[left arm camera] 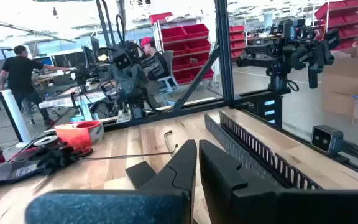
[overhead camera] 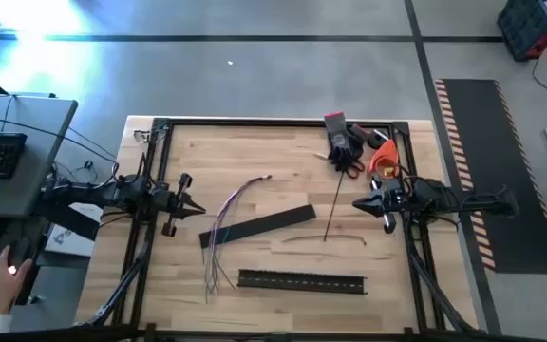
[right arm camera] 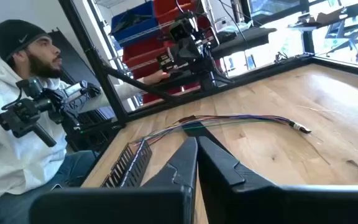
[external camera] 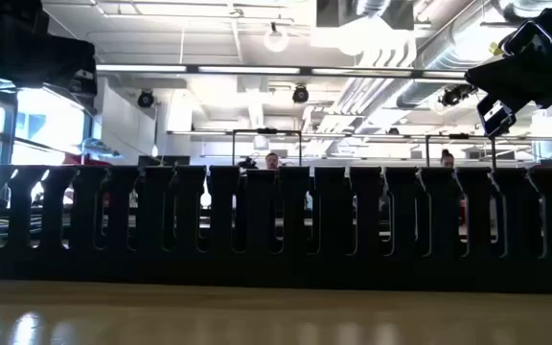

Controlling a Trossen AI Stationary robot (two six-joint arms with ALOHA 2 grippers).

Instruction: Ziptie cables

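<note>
The cables, a loose bundle of thin purple, pink, grey and white wires, lie on the wooden table left of centre, partly over a flat black strip; the right wrist view shows them too. The black slotted duct lies near the table's near edge and fills the low view. My left gripper hovers at the table's left side, shut, touching nothing. My right gripper hovers at the right side, shut, touching nothing. Both pairs of fingers show closed together in the wrist views.
At the far right corner lie an orange tool, black gloves and red-handled cutters. A long thin black ziptie and a thin curved wire lie right of centre. A person sits beyond the table's left side.
</note>
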